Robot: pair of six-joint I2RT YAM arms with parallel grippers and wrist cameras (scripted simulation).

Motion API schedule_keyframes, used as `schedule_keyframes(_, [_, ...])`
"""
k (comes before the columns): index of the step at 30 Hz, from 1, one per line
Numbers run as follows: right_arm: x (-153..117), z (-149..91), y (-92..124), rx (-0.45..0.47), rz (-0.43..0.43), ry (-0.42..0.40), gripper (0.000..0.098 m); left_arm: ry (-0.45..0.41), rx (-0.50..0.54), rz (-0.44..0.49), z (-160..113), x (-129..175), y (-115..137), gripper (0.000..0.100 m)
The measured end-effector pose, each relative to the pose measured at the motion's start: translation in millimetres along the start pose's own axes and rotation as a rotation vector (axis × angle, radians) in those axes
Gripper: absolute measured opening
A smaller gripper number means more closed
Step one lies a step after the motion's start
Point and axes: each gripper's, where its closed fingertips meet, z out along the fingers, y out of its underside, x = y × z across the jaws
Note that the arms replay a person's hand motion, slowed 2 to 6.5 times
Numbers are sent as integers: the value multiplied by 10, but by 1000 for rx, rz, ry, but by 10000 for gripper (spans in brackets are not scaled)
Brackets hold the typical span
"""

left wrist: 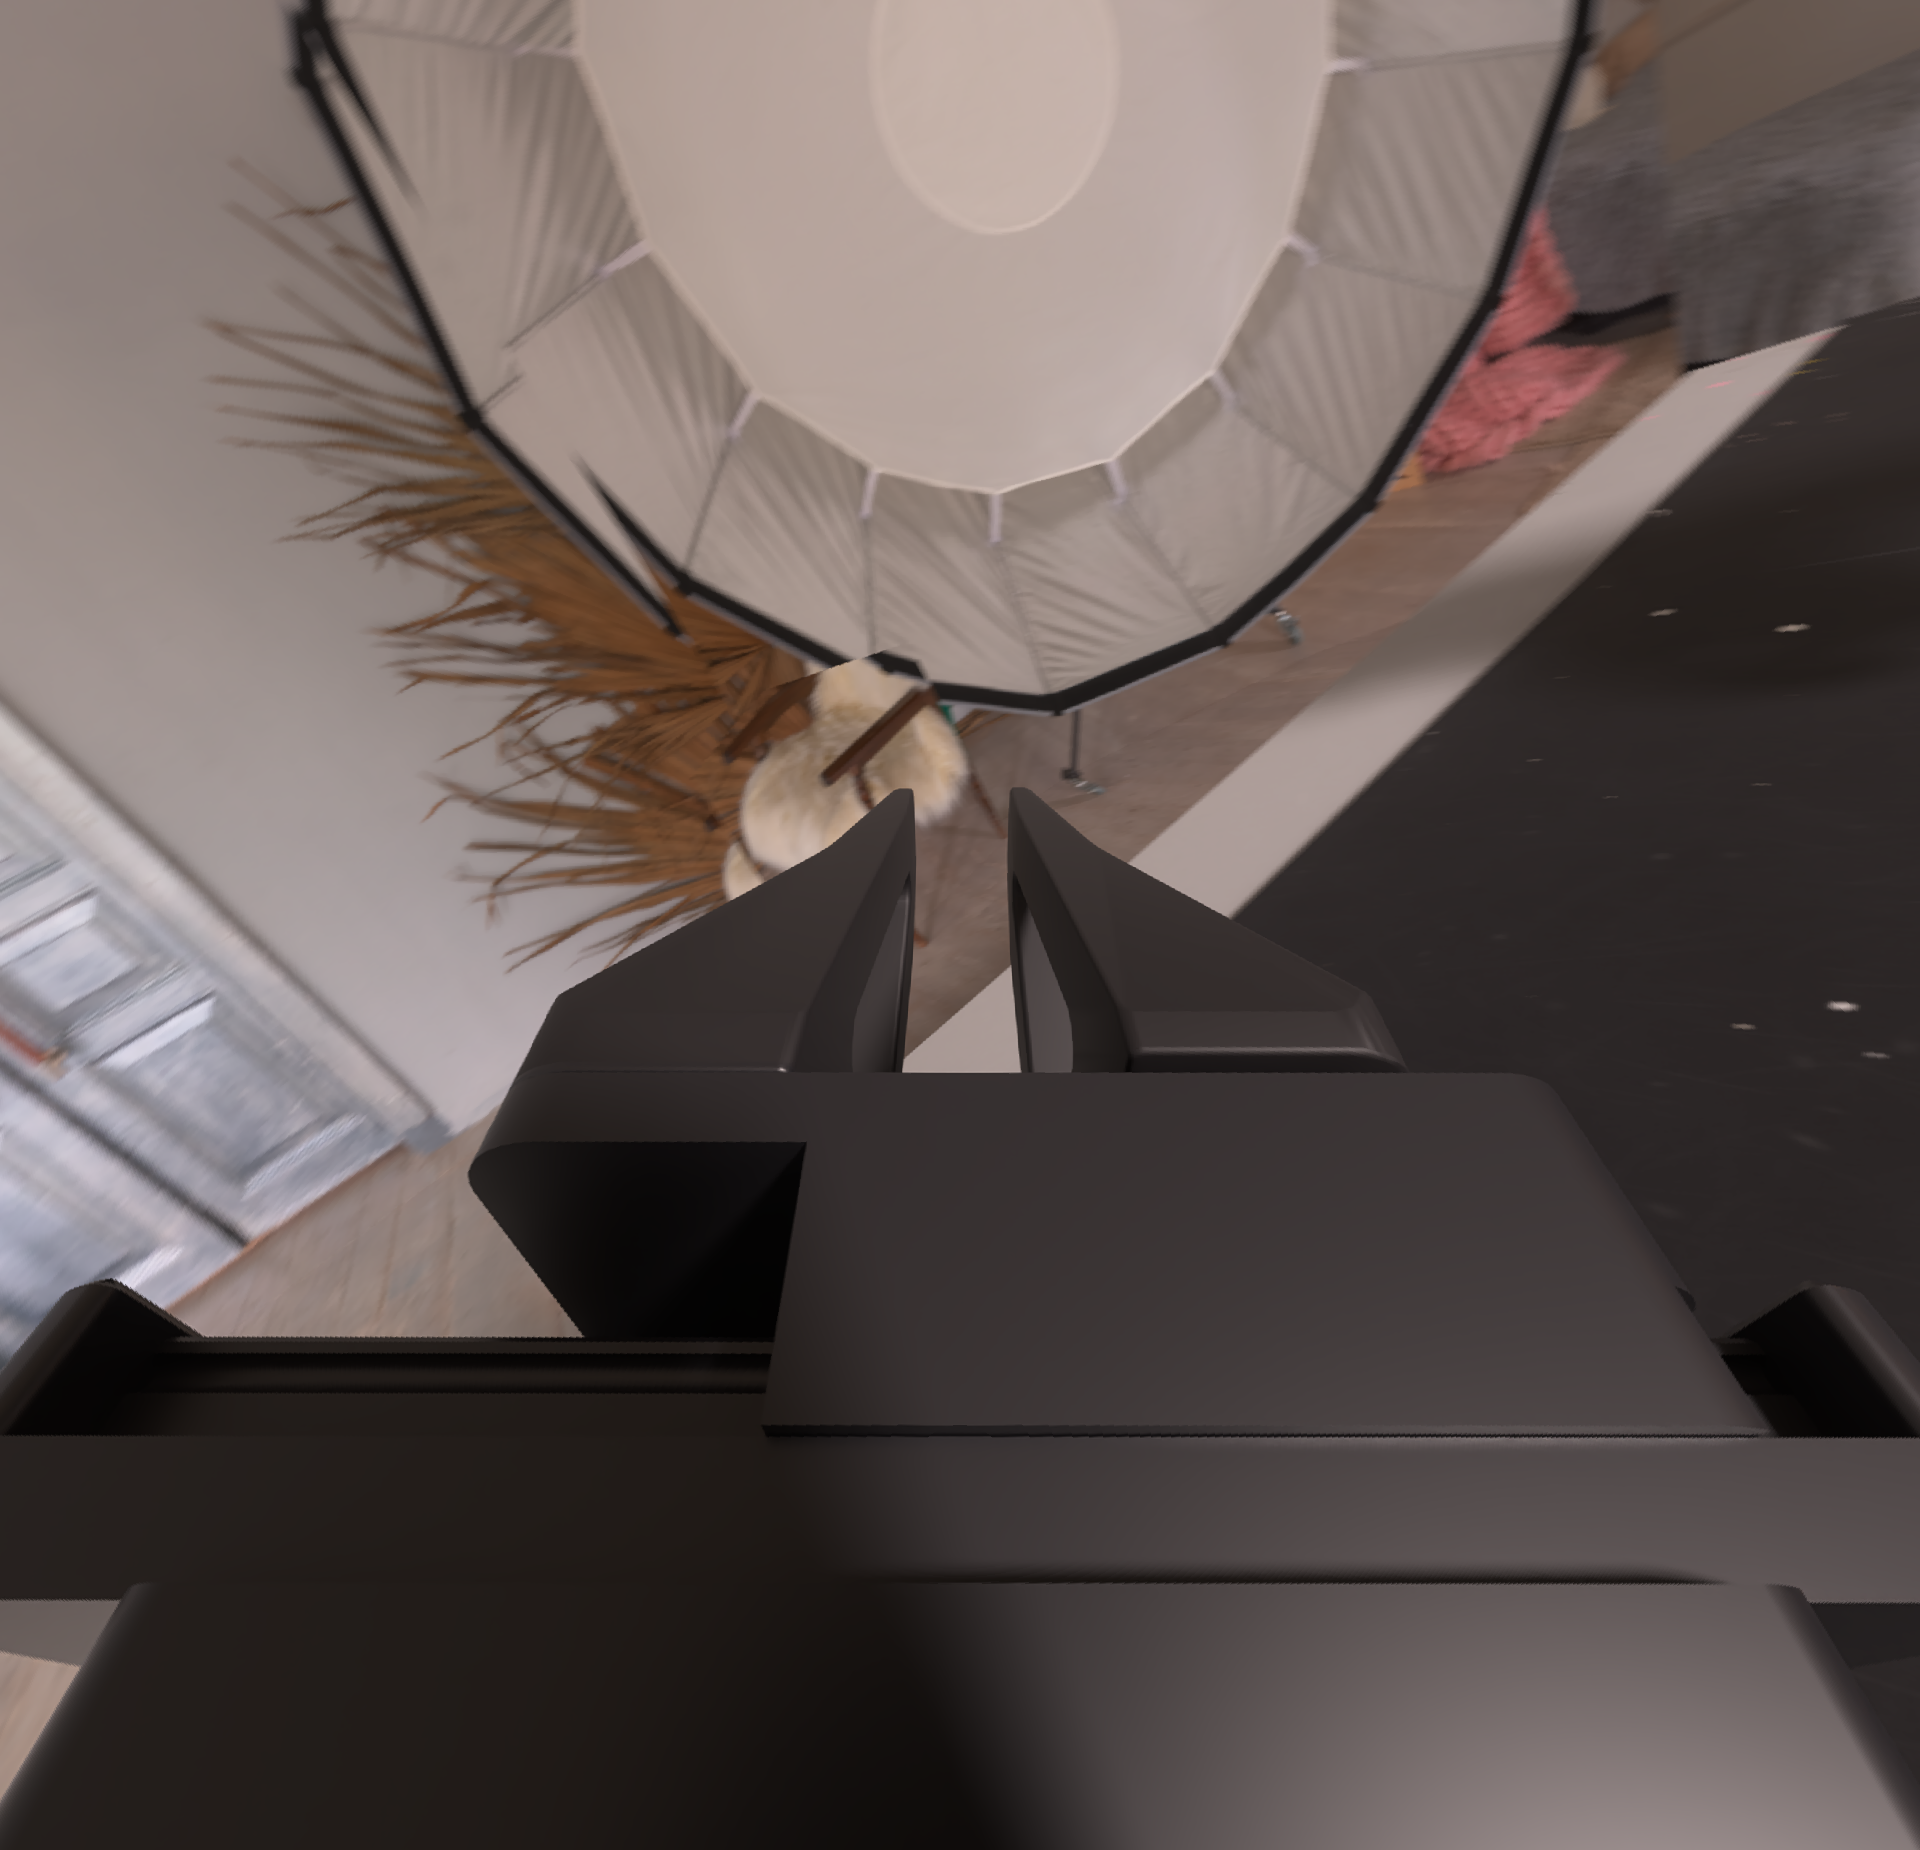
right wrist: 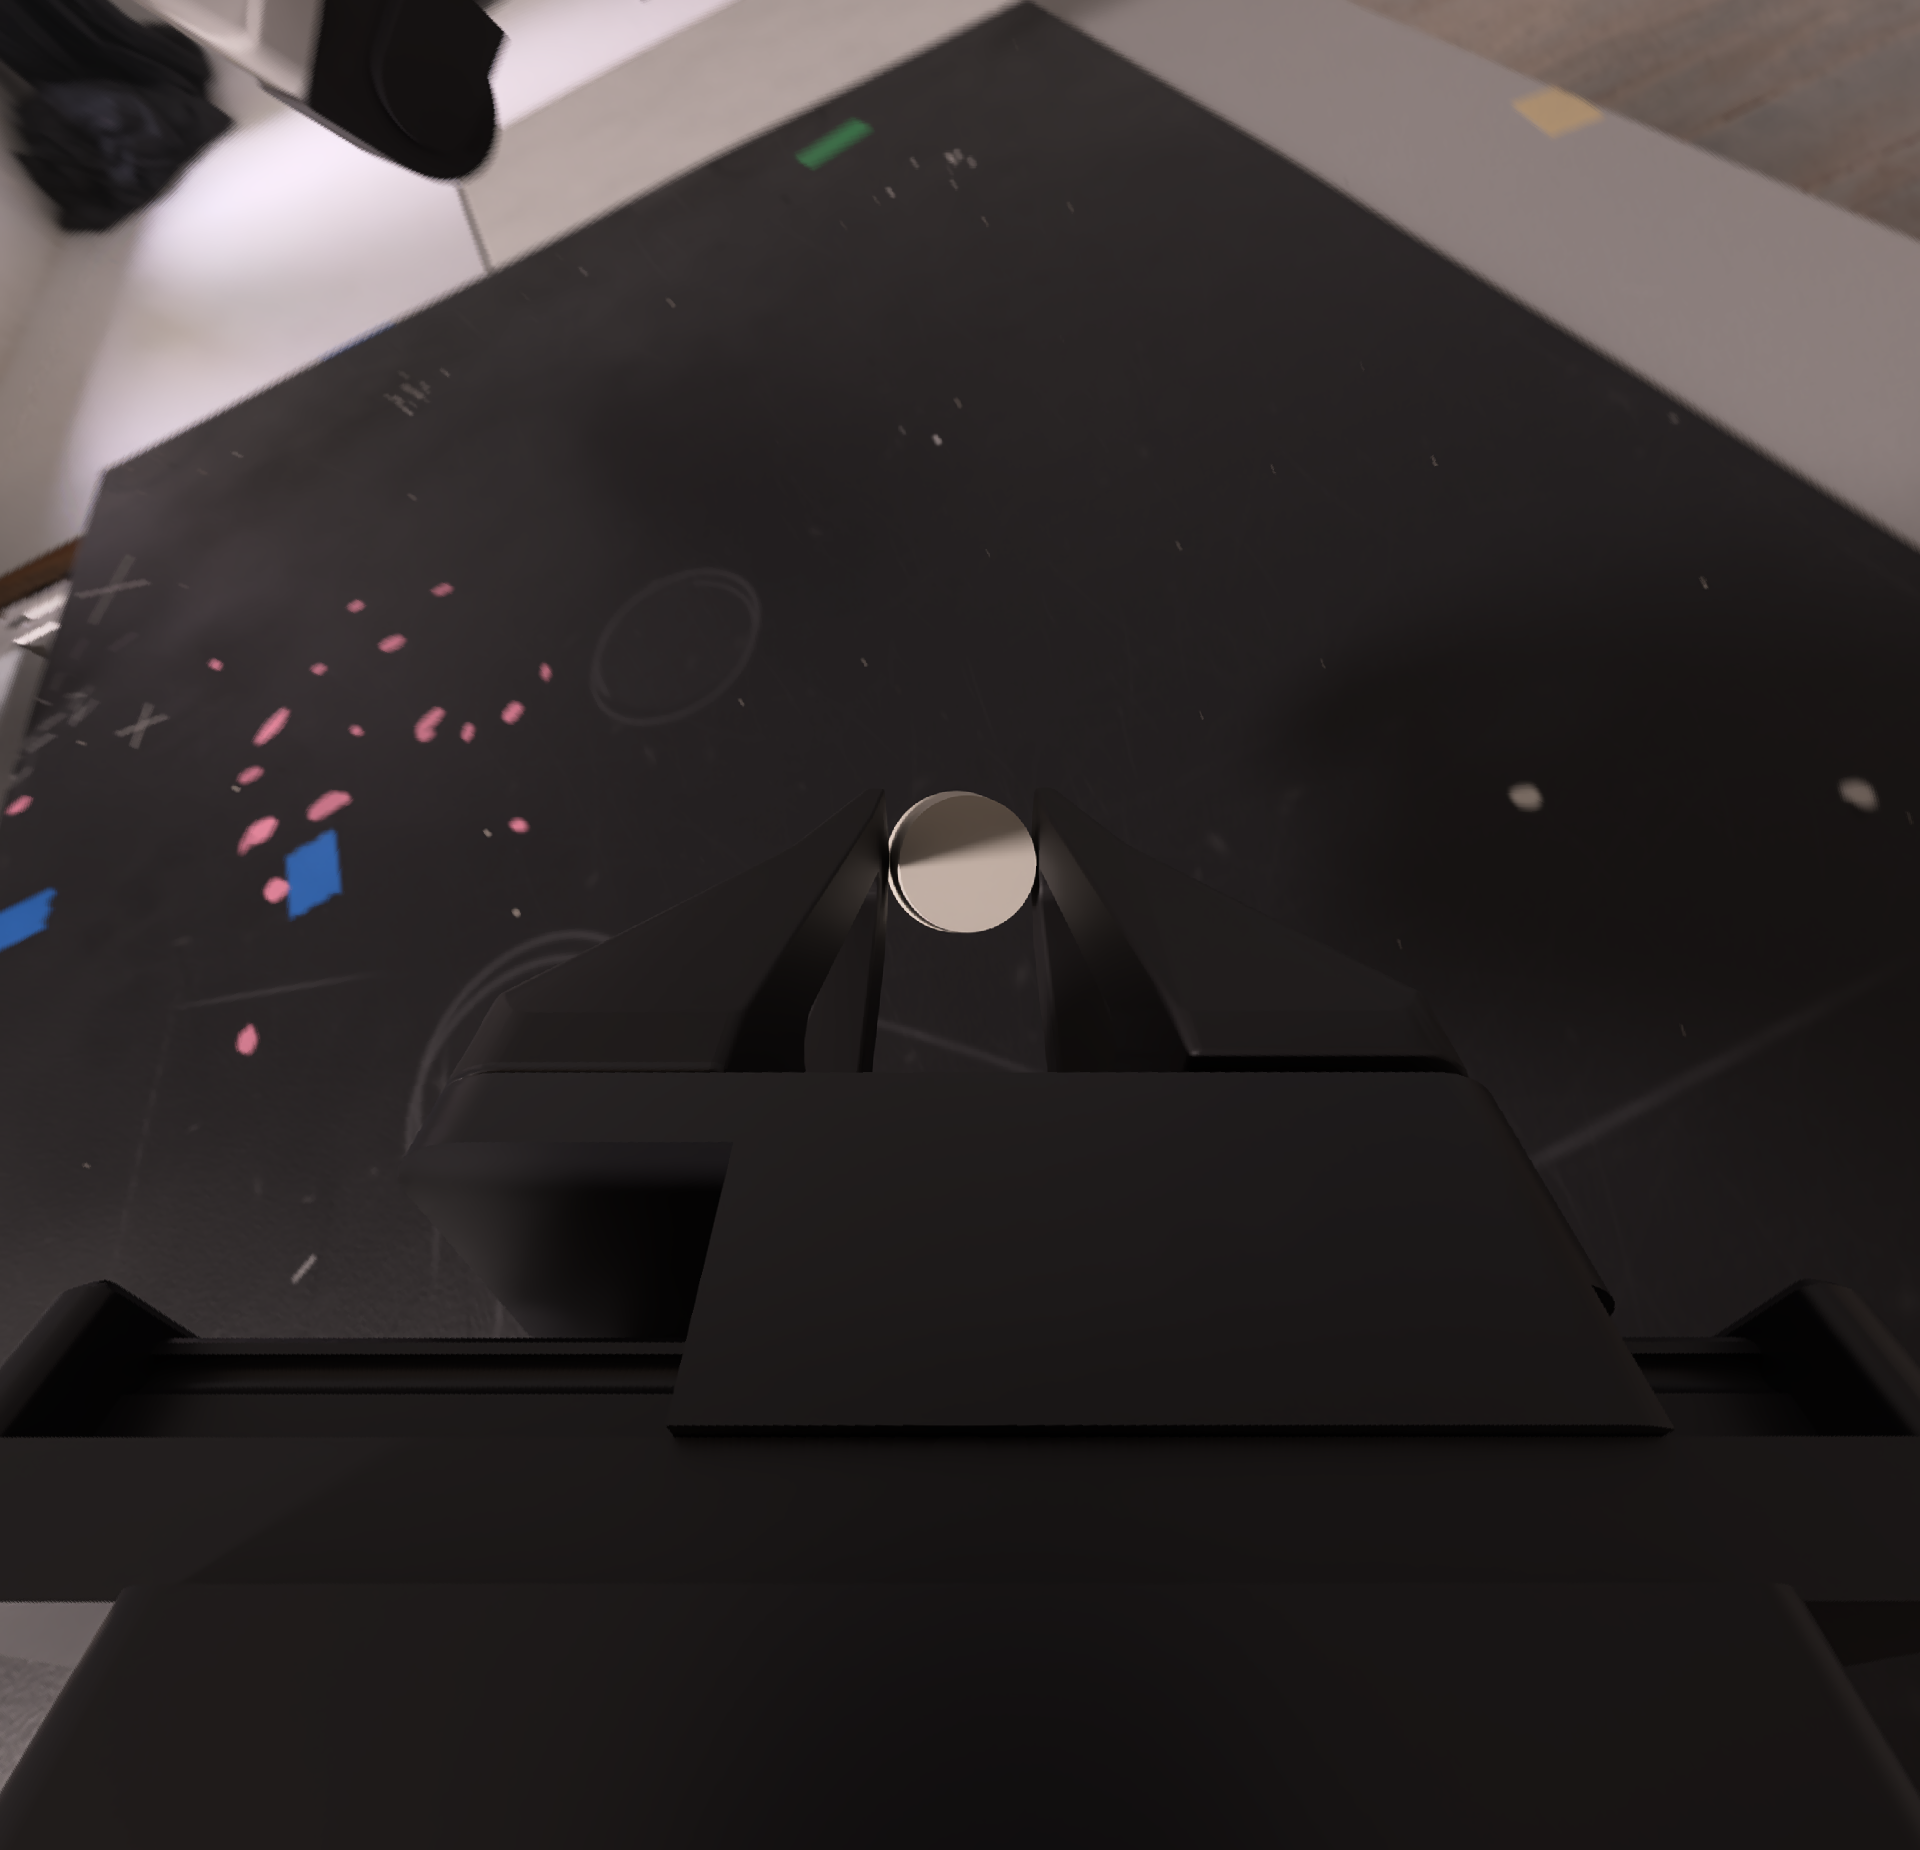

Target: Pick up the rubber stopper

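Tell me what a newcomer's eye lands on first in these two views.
In the right wrist view, the pale round rubber stopper sits between the right gripper fingertips over the dark mat. In the left wrist view, a huge white umbrella-shaped reflector looms beyond the empty left gripper.

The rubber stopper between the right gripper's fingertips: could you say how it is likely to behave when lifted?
The rubber stopper looks small and round, so it is probably light. Its curved sides meet the right gripper fingers only narrowly, so it might pivot or slip. If dropped, it could roll across the dark table.
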Motion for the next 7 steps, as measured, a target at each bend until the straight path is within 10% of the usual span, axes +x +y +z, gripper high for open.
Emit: schedule_keyframes(7, [-149,311,-279,18,-60,-109,233,278,44,89,97,770,-207,240])
